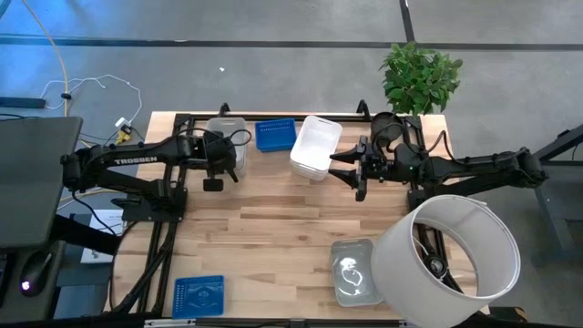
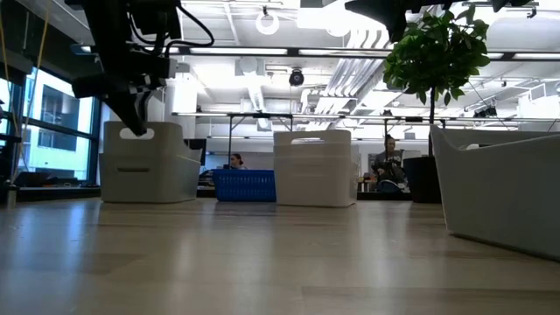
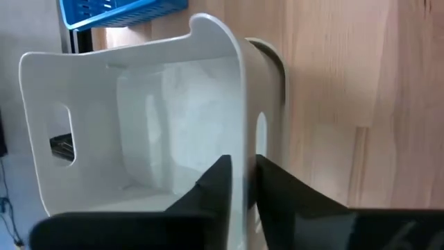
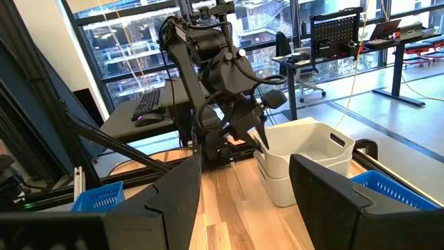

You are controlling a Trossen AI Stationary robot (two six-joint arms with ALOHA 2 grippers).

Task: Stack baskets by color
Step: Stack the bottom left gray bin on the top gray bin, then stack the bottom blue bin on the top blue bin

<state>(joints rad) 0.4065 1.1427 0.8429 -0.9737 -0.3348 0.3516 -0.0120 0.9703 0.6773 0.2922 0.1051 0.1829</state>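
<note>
Partly done: a nested grey stack [image 1: 227, 137] is straddled by the narrowly parted left gripper [image 1: 228, 157]; beside it, blue basket [image 1: 275, 135] and white stack [image 1: 315, 148] wait. Right gripper [image 1: 344, 168] hangs wide, empty.

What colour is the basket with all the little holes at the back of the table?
Blue. The perforated basket shows best in the high view, between the grey and white stacks.
</note>
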